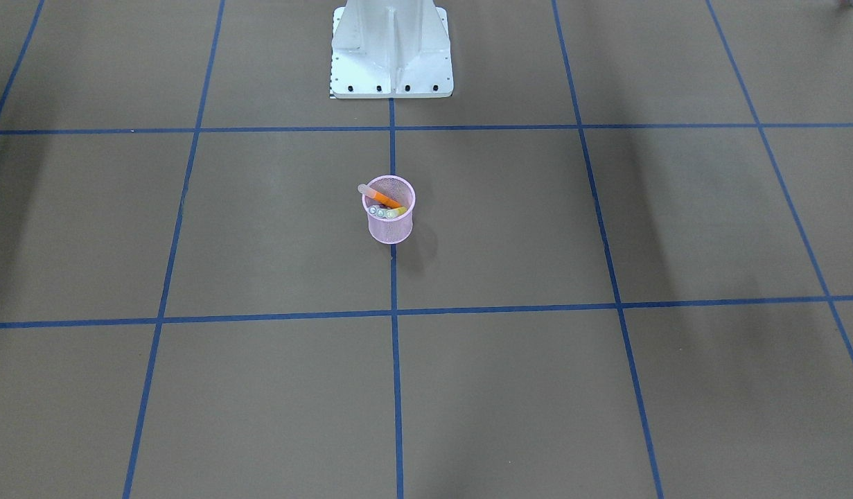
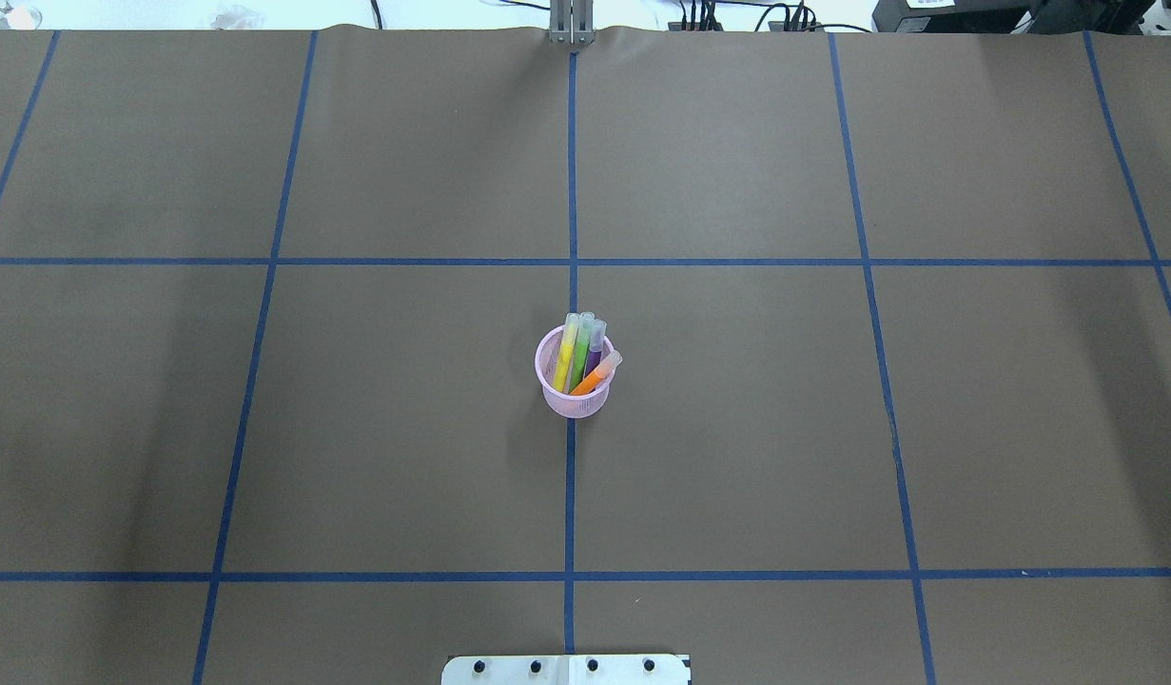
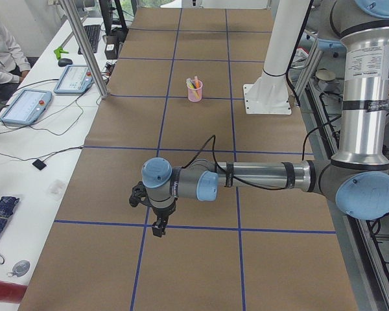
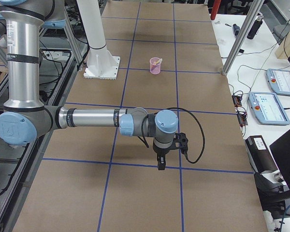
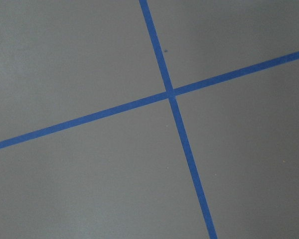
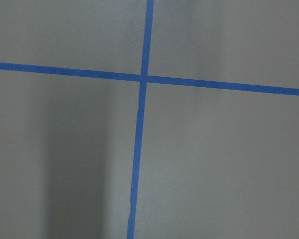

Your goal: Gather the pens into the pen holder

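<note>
Two claws, each hanging low and pointing down, well out toward opposite ends of the table (image 2: 357, 428)

- Left claw (image 3: 158, 227): caught only in the side view and small there. Cannot tell whether its fingers are apart or together. Its wrist camera shows brown paper and a crossing of blue tape (image 5: 170, 93) directly beneath, with no fingers and no pen in frame
- Right claw (image 4: 160, 164): same story at the other end, so again cannot tell. Its wrist camera also shows only paper and a tape crossing beneath

Outward from both:
- Pink cup (image 2: 575, 400) stands upright between the two claws, well apart from each, on the centre tape line in front of the robot's stand (image 1: 391, 62)
- Yellow pen (image 2: 566, 357), green pen (image 2: 581, 350) and purple pen (image 2: 595, 344) lean side by side inside it, with pale cap ends above the rim
- Orange pen (image 2: 596, 377) is also inside, tilted toward the right claw's side

Judgement:
- No pen lies loose in any view, and all four are in the cup, so the collecting looks finished
- Nothing seems left to grasp
- The next move likely calls only for keeping both arms clear of the cup, so that it is not knocked over
</note>
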Robot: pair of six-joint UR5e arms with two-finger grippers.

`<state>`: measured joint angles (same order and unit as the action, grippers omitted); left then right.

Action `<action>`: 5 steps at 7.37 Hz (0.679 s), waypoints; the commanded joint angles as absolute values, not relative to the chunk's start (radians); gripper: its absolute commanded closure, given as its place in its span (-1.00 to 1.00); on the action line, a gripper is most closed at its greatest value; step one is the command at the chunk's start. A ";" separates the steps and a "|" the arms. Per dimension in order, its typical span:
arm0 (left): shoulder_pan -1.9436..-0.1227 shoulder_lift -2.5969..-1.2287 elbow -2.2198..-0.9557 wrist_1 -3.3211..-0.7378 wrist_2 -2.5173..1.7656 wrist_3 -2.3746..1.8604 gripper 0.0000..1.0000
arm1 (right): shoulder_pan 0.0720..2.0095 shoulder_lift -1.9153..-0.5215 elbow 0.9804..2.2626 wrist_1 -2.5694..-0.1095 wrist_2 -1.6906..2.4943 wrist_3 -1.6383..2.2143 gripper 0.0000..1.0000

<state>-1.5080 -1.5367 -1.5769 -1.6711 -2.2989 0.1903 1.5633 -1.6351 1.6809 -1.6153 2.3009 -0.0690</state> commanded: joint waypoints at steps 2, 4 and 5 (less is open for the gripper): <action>-1.506 -1.542 -1.591 -1.680 -2.301 0.195 -0.99 | 1.563 -1.635 1.677 -1.615 2.299 -0.067 -0.99; -1.505 -1.534 -1.606 -1.681 -2.301 0.196 -0.99 | 1.563 -1.635 1.672 -1.614 2.299 -0.069 -0.99; -1.505 -1.531 -1.603 -1.699 -2.299 0.196 -0.99 | 1.563 -1.635 1.671 -1.614 2.299 -0.069 -0.99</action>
<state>-1.5054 -1.5338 -1.6019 -1.6851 -2.3006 0.1960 1.5631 -1.6348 1.6724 -1.6143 2.2995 -0.0684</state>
